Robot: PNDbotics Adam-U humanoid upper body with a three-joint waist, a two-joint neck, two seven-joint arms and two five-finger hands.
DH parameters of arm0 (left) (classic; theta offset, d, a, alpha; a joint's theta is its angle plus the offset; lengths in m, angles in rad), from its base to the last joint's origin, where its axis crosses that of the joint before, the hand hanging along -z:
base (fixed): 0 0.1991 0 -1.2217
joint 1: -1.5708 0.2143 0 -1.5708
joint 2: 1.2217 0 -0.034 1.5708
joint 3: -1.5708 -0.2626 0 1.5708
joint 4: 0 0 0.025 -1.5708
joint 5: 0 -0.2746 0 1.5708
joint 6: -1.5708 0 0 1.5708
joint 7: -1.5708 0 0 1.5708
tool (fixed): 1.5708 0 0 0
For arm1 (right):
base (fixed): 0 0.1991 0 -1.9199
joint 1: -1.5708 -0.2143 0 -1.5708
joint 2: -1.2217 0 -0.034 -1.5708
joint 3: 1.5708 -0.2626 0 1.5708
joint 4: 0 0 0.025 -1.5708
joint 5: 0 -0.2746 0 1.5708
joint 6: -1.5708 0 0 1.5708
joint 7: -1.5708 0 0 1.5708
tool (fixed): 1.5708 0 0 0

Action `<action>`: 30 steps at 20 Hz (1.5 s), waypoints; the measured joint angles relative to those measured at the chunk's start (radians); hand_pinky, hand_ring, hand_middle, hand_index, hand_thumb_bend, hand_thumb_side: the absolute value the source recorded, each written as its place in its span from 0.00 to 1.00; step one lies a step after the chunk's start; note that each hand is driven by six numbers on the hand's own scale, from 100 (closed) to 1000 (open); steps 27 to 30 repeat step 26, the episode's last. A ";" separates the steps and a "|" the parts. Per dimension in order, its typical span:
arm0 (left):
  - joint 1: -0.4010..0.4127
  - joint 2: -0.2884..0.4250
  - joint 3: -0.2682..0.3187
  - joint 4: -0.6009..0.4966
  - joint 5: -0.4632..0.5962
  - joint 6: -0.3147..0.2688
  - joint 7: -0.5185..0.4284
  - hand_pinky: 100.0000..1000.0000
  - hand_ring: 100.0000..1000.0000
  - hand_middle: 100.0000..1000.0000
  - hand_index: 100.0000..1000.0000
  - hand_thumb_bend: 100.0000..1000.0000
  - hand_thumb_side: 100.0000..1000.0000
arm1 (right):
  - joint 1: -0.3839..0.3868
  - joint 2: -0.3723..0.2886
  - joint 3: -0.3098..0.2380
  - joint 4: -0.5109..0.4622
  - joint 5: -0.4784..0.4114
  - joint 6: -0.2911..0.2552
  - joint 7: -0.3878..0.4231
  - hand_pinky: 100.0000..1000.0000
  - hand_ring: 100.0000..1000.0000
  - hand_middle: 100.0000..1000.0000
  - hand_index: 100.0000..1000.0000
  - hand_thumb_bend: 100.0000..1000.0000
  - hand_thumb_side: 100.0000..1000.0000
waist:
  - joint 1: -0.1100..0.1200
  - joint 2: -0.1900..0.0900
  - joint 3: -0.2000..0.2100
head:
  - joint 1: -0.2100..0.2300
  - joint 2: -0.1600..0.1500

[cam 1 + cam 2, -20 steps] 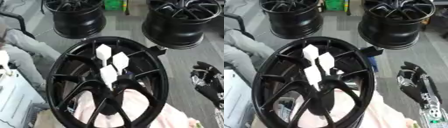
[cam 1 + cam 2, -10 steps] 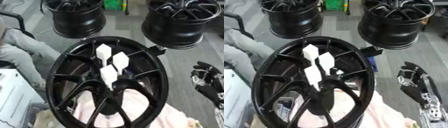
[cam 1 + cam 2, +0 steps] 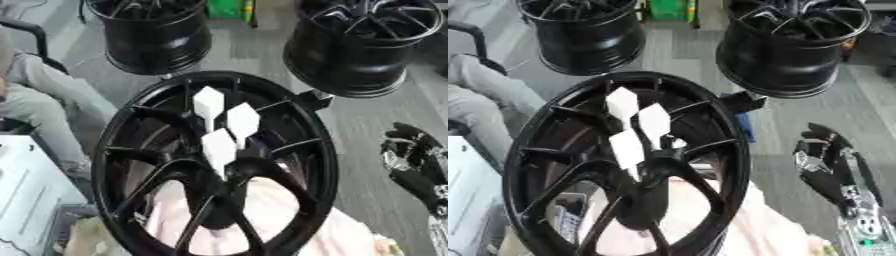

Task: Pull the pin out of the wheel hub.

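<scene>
Wheel hub (image 3: 219,165): we see it centre, black, spokes toward us.
Pins (image 3: 219,145): three white pieces stand at its middle.
Right hand (image 3: 824,165): beside the rim, fingers relaxed, holding nothing.

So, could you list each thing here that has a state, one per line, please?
wheel hub: lying tilted, face up, spokes showing.
white pins: three, upright, seated at the hub's middle, none pulled.
right hand: open, idle, apart from the hub, right of it.
left hand: not in view.
two far wheels: raised above the floor.
</scene>
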 measured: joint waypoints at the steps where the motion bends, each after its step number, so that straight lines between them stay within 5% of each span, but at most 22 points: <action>1: 0.024 -0.031 0.029 -0.047 0.077 0.041 0.009 0.68 0.60 0.68 0.78 0.00 0.58 | -0.001 0.002 -0.001 0.000 0.000 0.000 -0.001 0.72 0.65 0.68 0.81 0.00 0.10 | -0.004 0.002 0.000 | 0.000 0.000; 7: 0.130 -0.243 0.165 -0.350 0.384 0.330 0.094 0.67 0.59 0.66 0.77 0.00 0.65 | -0.008 0.012 -0.004 0.000 0.000 0.001 -0.003 0.72 0.65 0.68 0.81 0.00 0.10 | -0.018 0.006 0.009 | 0.001 0.000; 13: 0.192 -0.401 0.191 -0.562 0.400 0.514 0.105 0.67 0.58 0.66 0.77 0.00 0.68 | -0.009 0.020 -0.004 0.000 -0.001 0.001 -0.002 0.72 0.65 0.68 0.81 0.00 0.10 | -0.028 0.007 0.009 | 0.010 0.000; 19: 0.222 -0.477 0.191 -0.640 0.363 0.578 0.100 0.67 0.58 0.65 0.77 0.00 0.69 | -0.015 0.025 -0.004 0.000 -0.004 0.001 -0.003 0.72 0.65 0.68 0.81 0.00 0.10 | -0.028 0.008 0.009 | 0.017 0.000; 30: 0.229 -0.501 0.190 -0.667 0.341 0.593 0.094 0.67 0.58 0.65 0.77 0.00 0.70 | -0.016 0.025 -0.004 0.000 -0.009 0.001 -0.003 0.72 0.65 0.68 0.81 0.00 0.11 | -0.030 0.011 0.010 | 0.018 0.000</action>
